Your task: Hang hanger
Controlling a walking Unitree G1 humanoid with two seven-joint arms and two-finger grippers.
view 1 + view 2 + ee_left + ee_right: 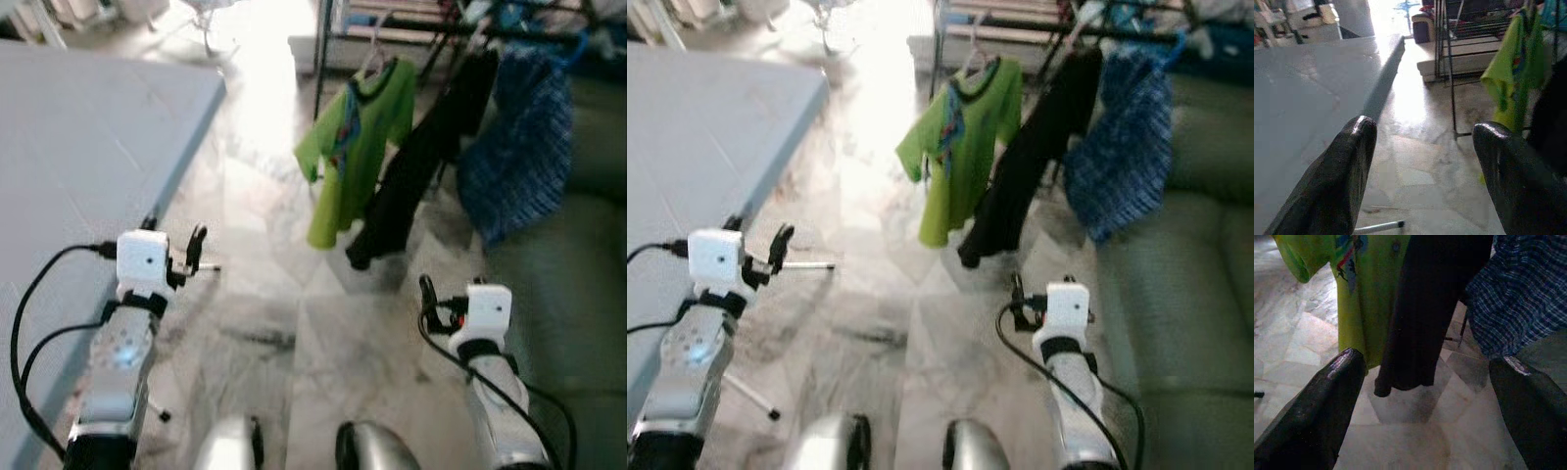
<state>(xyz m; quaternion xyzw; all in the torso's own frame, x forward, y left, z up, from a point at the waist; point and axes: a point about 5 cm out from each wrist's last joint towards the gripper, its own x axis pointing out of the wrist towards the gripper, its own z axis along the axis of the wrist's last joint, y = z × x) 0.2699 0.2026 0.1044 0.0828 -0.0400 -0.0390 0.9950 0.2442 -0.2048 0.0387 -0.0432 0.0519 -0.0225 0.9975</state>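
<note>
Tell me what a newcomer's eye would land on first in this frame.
The bright green T-shirt on a hanger stands out, hanging from the clothes rack ahead, beside a black garment and a blue checked shirt. Nearer, the left gripper and right gripper are open and empty above the marble floor.

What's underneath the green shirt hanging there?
Bare marble floor lies under the green shirt. A black garment hangs beside it; the floor behind their hems is bare.

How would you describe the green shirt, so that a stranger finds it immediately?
Find the dark clothes rack standing ahead on the marble floor. Three garments hang there; the lime-green T-shirt is leftmost, beside a black garment and a blue checked shirt. It alone is bright green.
</note>
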